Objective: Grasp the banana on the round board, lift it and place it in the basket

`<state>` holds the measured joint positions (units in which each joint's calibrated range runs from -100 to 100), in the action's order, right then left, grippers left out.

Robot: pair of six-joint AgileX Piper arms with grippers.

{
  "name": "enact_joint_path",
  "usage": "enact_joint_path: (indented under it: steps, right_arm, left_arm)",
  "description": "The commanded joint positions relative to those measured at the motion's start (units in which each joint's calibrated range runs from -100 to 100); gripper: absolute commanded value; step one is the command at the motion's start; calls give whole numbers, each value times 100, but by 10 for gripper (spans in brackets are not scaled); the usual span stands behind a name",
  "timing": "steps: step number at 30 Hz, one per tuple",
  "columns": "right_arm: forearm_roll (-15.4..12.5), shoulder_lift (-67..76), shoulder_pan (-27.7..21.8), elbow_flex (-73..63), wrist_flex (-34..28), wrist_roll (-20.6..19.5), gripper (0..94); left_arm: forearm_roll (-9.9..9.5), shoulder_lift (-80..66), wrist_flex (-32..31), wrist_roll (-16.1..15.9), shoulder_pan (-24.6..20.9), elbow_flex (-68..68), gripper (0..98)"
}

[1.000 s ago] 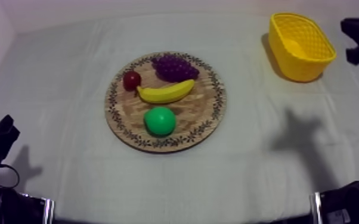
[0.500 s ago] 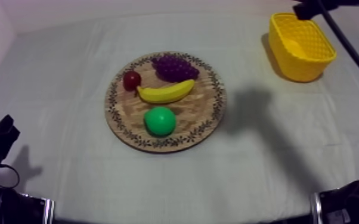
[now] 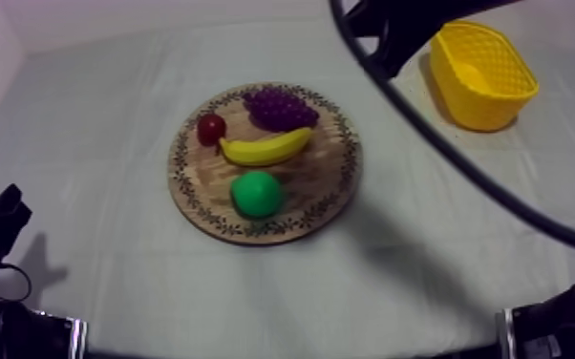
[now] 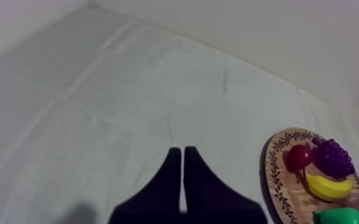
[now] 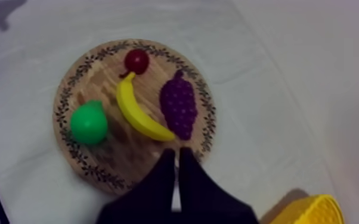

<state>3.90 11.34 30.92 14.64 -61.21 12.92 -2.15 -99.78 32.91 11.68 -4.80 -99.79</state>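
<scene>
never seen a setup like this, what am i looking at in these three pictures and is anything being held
This is a robot with two arms, one at each side of a table under a grey-white cloth. One picture looks down from above; the other two come from cameras on each arm's wrist, so the big black wedge is that arm's own pincer. On the cloth lies a round wooden board carrying a banana, a bunch of grapes, a small red fruit and a pear. A yellow basket stands apart, on the right arm's side. The left pincer is shut on nothing, over bare cloth beside the board. The right pincer, also shut on nothing, hangs above the board's edge near the grapes. Nothing is held; the banana is meant for the basket.
</scene>
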Motion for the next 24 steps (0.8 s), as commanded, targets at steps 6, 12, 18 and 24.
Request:
enact_joint_path:
  steps: [6, 12, 18, 24]
  right_arm:
    - [-38, -664, 44, -582, -219, 54, 5]
    - [-55, -1061, 60, -990, -375, 132, 5]
    - [-122, -1369, 81, -1280, -583, 263, 5]
    - [-215, -1528, 86, -1420, -727, 450, 303]
  left_arm:
    - [-3, -5, 0, 1, -1, 1, 1]
    - [-3, -5, 0, 1, -1, 1, 1]
    - [-3, -5, 0, 2, -1, 1, 1]
    - [-3, -5, 0, 2, -1, 1, 1]
